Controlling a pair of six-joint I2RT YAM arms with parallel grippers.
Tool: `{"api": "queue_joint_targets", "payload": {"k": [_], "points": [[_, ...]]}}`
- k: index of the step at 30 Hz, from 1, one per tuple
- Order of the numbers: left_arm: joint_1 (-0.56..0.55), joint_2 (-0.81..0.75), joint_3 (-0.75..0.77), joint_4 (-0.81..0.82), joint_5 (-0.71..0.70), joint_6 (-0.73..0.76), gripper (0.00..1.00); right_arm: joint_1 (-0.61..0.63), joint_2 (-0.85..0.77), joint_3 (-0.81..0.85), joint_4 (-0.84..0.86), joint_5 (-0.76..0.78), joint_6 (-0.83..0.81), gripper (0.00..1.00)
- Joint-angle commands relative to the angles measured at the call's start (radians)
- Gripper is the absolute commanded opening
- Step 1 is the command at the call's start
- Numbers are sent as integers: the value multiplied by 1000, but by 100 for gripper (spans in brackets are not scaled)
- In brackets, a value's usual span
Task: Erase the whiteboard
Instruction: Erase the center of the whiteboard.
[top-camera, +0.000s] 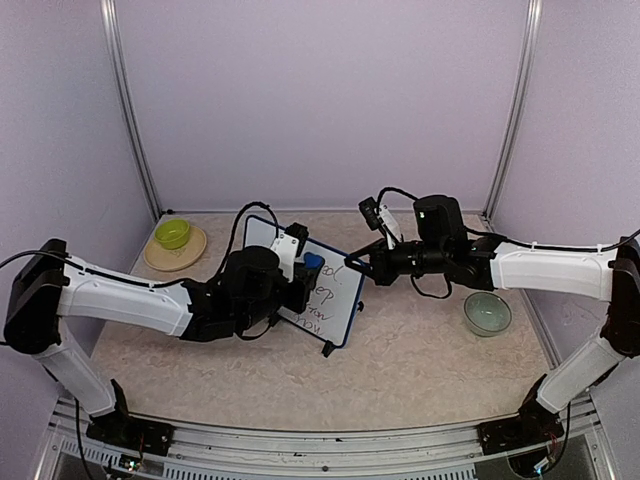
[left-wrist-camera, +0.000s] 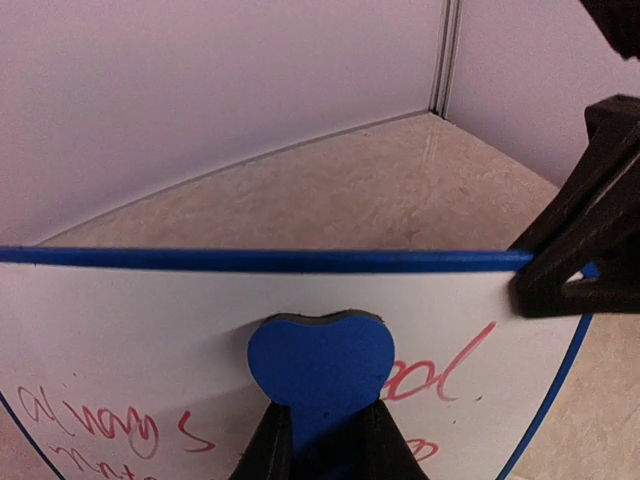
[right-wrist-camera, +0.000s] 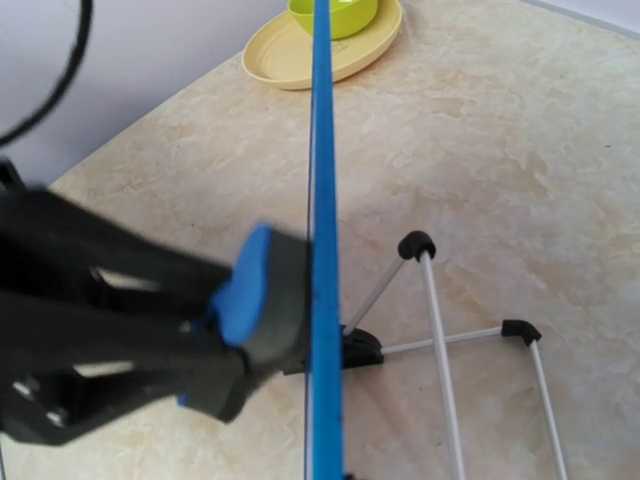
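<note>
Far-left corner of the worktop (top-camera: 420, 370): yellow plate (top-camera: 152, 260) with a small green bowl (top-camera: 172, 233) on it, out of play. Next along, left end effector (top-camera: 306, 270), clamped together on a rounded blue eraser (left-wrist-camera: 320, 375), dark felt side pressed flat against the written face of the whiteboard (top-camera: 338, 300), close under its top edge and about midway along. Board upright on its silver fold-out legs (right-wrist-camera: 440, 320), around the middle of the worktop and a little toward the far edge, angled rather than square to it. Red handwriting (left-wrist-camera: 440, 375) below and to either side of the eraser, not wiped. Further right, right end effector (top-camera: 357, 258), pinched on the board's top corner, apparently bracing it against the push. Near the right edge, a pale bowl (top-camera: 487, 313), well apart from everything. Judged step: wiping, barely begun, most of the text left to clear. Next move: drag the eraser down and sideways through the red lines with steady pressure into the face, holding the brace firm. Push too hard or slacken the corner hold, and risk tipping the board back on its thin legs. Several overlapping passes probably needed.
</note>
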Motion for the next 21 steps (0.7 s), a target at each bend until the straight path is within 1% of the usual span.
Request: {"api": "queue_joint_targets", "payload": {"k": [1,6,15,21], "points": [[-2,-18,96,45,21,44,18,62,35,-20,-136,-130,-30,0],[-22,5,70,39,14,21,18,62,16,-12,-148,-124,-11,0],[-62,12,-59,37,1,-71,18,62,-4,18,-169,-111,20,0],[-78,12,-89,22,-23,-90,18,61,-4,16,-165,-108,27,0]]}}
